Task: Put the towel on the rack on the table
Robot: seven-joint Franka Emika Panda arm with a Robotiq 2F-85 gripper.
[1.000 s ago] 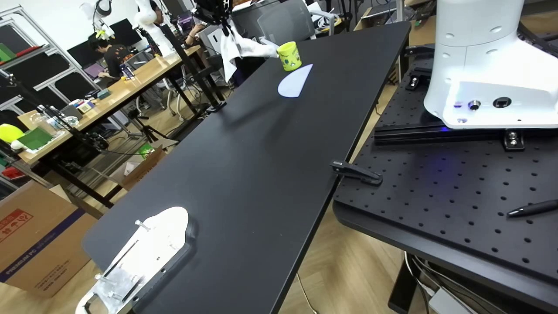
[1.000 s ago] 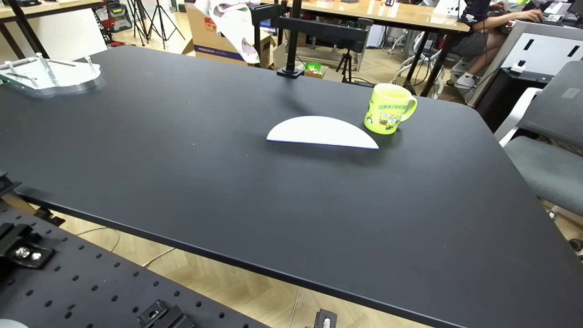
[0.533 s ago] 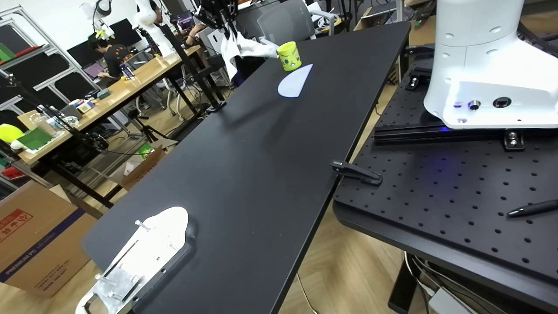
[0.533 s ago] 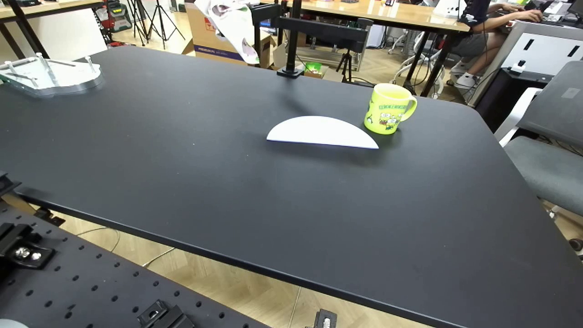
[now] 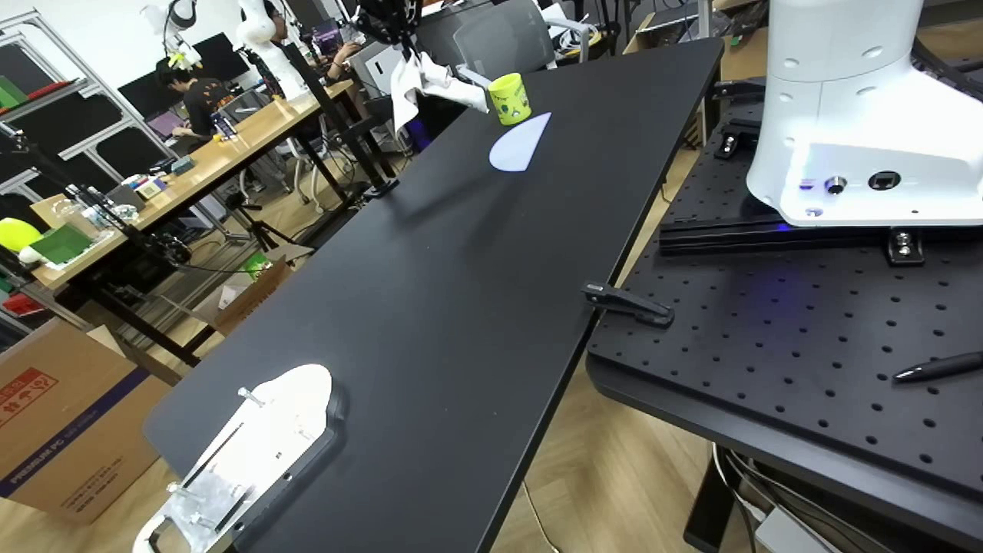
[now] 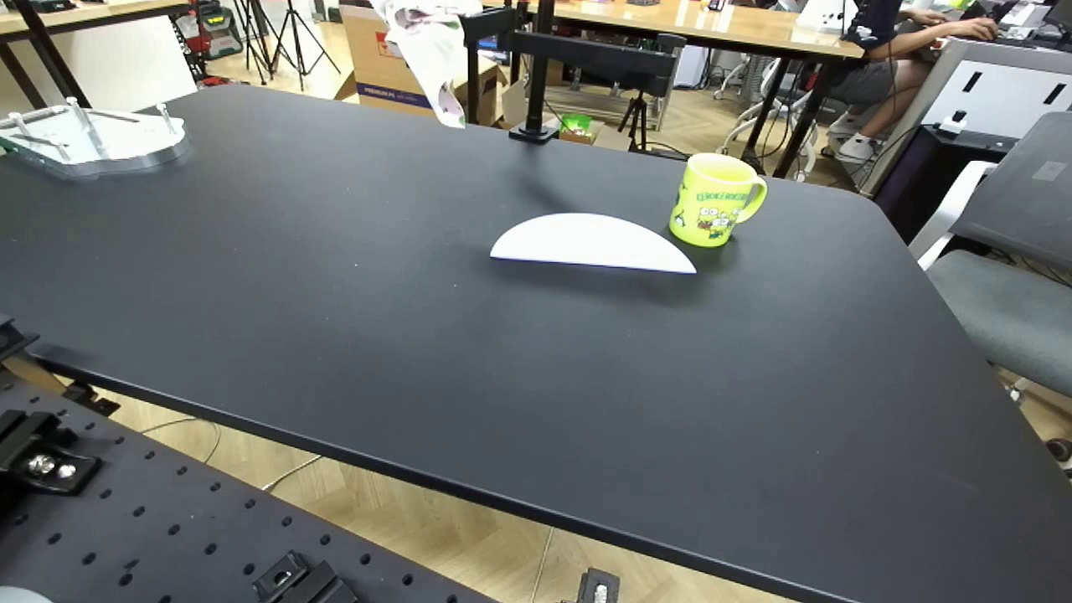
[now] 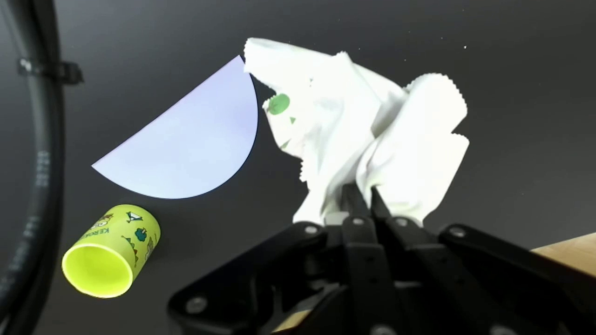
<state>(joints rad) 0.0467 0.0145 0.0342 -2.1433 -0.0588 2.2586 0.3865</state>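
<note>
"White towel [image 7: 344, 116]: location and hold?"

"I have it pinched in my claw [image 7: 363, 193], jaws almost together, hanging above the tabletop [image 5: 453, 307]."

"Pegged rack [image 5: 292, 407]?"

"On the tabletop, well apart from the towel. I note a yellow-green cup [image 6: 702, 209], upright, near a pale half-circle [image 6: 590, 241]."

1 mug [image 6: 708, 204] beside 1 half-disc [image 6: 591, 242]

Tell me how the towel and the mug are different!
Color: the towel is mostly white, but the mug is bright yellow-green.
Shape: the towel is crumpled and droopy, but the mug is round with a handle.
Place: the towel hangs from the gripper, but the mug stands upright on the table.
Both have colored prints on them.
</note>
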